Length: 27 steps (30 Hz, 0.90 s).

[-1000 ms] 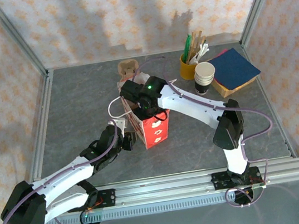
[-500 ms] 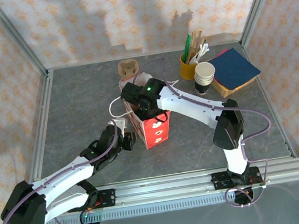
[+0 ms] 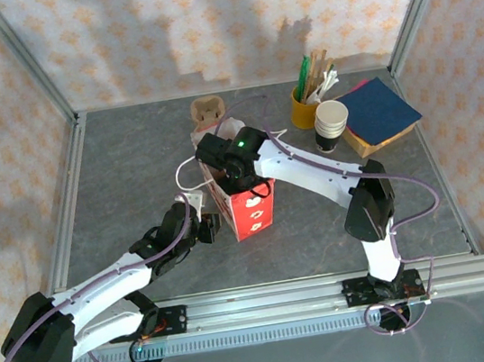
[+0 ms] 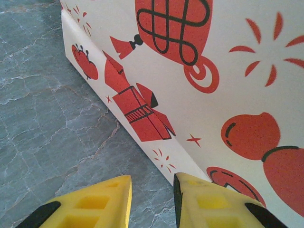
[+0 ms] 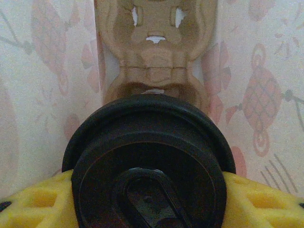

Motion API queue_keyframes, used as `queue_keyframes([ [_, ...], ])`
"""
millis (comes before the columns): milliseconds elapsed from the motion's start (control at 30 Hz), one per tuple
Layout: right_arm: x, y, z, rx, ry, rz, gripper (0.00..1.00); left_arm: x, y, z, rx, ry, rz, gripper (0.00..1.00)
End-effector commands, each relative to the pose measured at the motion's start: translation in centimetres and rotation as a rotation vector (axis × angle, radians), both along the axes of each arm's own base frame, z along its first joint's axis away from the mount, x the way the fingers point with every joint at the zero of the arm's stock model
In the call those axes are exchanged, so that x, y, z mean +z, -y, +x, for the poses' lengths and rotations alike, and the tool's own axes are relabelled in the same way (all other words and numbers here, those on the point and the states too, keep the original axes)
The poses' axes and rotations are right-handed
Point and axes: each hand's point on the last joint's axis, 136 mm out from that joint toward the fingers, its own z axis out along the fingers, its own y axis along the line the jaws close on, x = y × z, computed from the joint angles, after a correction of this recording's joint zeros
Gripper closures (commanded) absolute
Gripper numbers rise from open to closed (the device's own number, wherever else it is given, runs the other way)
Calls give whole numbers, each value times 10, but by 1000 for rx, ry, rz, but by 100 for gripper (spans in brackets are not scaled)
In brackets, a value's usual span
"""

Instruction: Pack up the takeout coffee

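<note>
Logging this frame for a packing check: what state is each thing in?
takeout coffee: lidded, upright, gripped inside the bag.
paper bag: upright, top open.
cup carrier: inside the bag, beyond the coffee.
right gripper: shut on the takeout coffee.
left gripper: open, at the bag's base.
white cups: stacked, lidless.
yellow cup: upright, holding sticks and straws.

Top view: fixed high behind the arm bases, looking down and forward over the whole bench (image 3: 130,161). Left wrist view: low and close, facing the bag (image 4: 228,71) side. Right wrist view: very close, looking into the bag onto the coffee (image 5: 149,156). All views share the bag.
</note>
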Motion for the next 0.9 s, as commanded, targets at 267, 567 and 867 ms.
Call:
queue_keyframes([
  [267, -6, 6, -1, -3, -14, -20, 49, 2, 1, 1, -5, 20, 10, 68],
  [567, -8, 5, -1, -2, -18, -24, 49, 0, 2, 1, -6, 16, 9, 68],
  [867, -7, 2, 0, -1, -18, -22, 49, 0, 1, 0, -5, 16, 10, 68],
])
